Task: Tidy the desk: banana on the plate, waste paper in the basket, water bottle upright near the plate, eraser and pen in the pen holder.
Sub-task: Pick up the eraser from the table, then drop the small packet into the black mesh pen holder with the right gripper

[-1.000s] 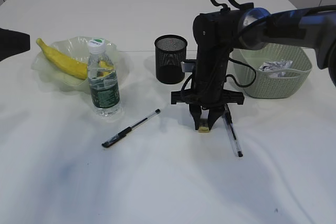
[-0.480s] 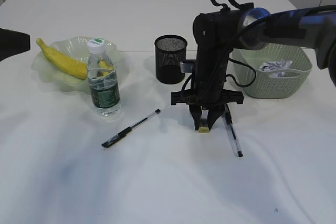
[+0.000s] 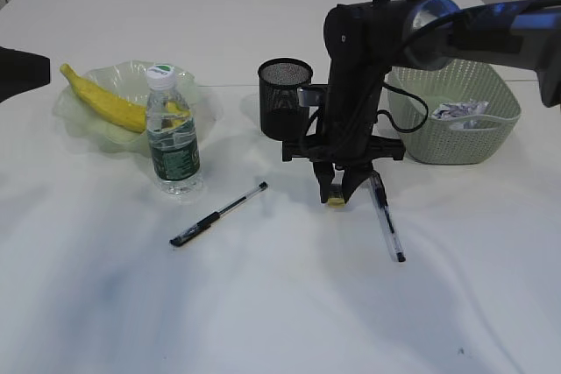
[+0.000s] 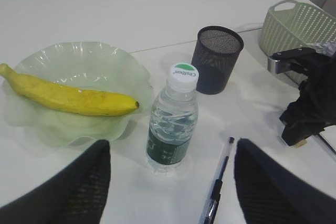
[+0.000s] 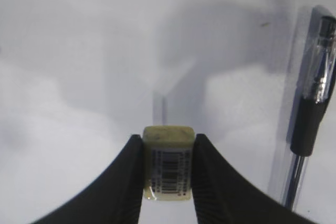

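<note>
Pale yellow, the eraser (image 5: 168, 163) sits clamped in the right end effector (image 3: 337, 200), centre frame just above the worktop (image 3: 280, 304). The left end effector (image 4: 170, 182), far left of frame, stands apart and empty. A shallow pinch could let it slip before the pen holder (image 3: 285, 98). The holder's inside is hidden.

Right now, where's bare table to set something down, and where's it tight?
Free: the whole front strip of the table, below both pens, and the far edge behind the pen holder. Tight: between the bottle and plate, and around the right tool, which holds the eraser beside one pen.
</note>
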Robot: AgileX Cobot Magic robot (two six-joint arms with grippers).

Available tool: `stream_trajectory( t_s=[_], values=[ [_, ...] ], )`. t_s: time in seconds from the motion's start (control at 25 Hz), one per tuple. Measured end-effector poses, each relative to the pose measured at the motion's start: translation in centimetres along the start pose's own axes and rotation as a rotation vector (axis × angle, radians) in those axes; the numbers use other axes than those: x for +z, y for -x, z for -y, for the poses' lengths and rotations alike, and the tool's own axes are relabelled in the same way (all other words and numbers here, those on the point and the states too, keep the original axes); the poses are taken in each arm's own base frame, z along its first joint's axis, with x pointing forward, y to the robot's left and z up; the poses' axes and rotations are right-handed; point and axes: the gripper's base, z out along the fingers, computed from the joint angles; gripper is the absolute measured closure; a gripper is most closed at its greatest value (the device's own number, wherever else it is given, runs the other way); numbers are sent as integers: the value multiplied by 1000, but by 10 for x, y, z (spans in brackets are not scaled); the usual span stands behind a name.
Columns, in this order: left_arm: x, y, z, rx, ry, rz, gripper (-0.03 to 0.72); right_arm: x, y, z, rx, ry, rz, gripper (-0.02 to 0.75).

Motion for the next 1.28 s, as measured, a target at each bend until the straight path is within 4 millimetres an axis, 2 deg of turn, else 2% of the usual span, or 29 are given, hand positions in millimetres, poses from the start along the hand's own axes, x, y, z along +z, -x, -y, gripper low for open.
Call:
stream_trajectory(
  t_s=[0.28,0.64,0.76,1.28],
  values=[
    [0,0,0,0,0,0,171,-27,7,-5,-32,29,77,521],
    [0,0,0,0,0,0,171,-94,28,-16,-63,91,311,521],
    [0,0,0,0,0,0,171,-109,31,-16,-69,89,363,522],
    [0,0,0,0,0,0,171,-127,52,-25,-79,180,644,522]
  ],
)
